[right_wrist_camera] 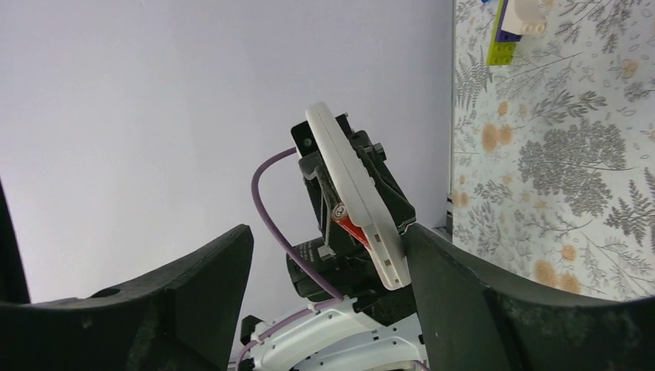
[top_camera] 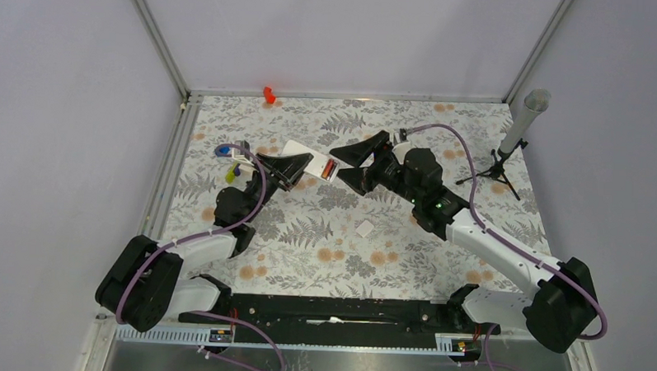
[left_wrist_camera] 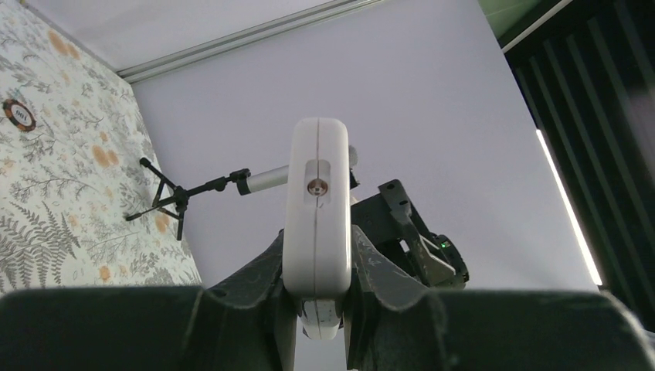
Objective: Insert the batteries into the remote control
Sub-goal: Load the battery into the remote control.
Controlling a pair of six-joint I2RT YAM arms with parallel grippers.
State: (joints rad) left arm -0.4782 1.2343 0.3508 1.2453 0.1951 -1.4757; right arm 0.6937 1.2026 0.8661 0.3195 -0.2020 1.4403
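Observation:
My left gripper (top_camera: 293, 169) is shut on the white remote control (top_camera: 297, 157) and holds it above the table. In the left wrist view the remote (left_wrist_camera: 317, 209) stands edge-on between the two fingers of the gripper (left_wrist_camera: 317, 290). Two red-and-black batteries sit in the open compartment at the remote's free end. One also shows in the right wrist view (right_wrist_camera: 349, 225), in the remote (right_wrist_camera: 357, 193). My right gripper (top_camera: 342, 167) is open, its jaws spread either side of that end (right_wrist_camera: 328, 278). No third battery shows.
A small white rectangular piece (top_camera: 365, 228) lies on the floral mat. A bright red plastic piece (top_camera: 268, 94) sits at the back edge. A grey tube on a black tripod (top_camera: 512, 138) stands at the right. Coloured bricks (top_camera: 227, 161) and a dark ring (left_wrist_camera: 19, 114) lie at the left.

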